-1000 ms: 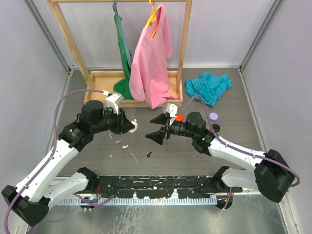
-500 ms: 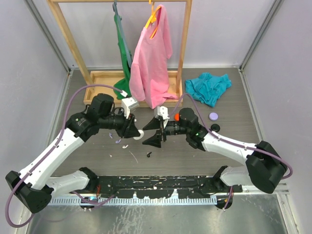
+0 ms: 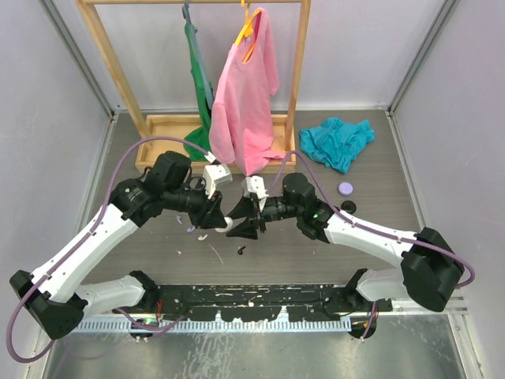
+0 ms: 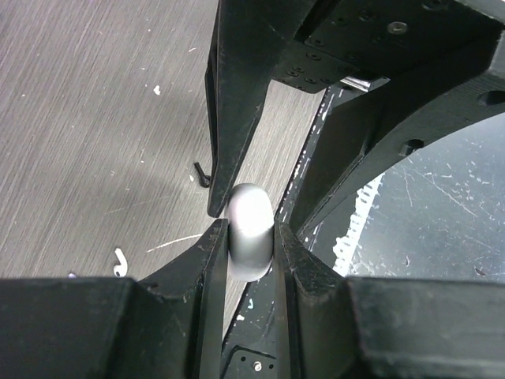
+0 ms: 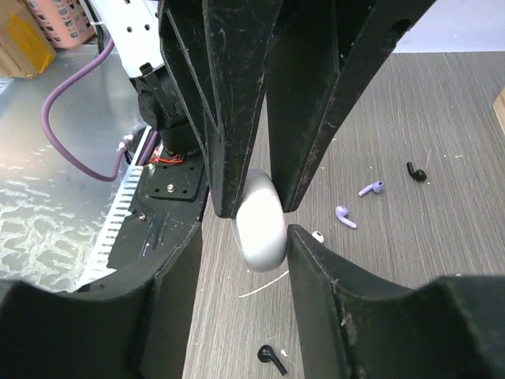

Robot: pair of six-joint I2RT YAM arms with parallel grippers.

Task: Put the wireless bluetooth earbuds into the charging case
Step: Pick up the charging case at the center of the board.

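With left gripper (image 4: pixel 251 227) clamps a smooth, glossy white, egg-rounded case (image 4: pixel 251 212), with right gripper (image 5: pixel 246 233) straddles it, jaws apart, over stemmed lilac and black earbuds (image 5: pixel 345 215).

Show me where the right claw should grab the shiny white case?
Probably the rounded end of the white case, which pokes out past the left gripper. That gripper already pinches the other end, so only the dome is free. The open right gripper should come straight on from the opposite side and close across that dome.
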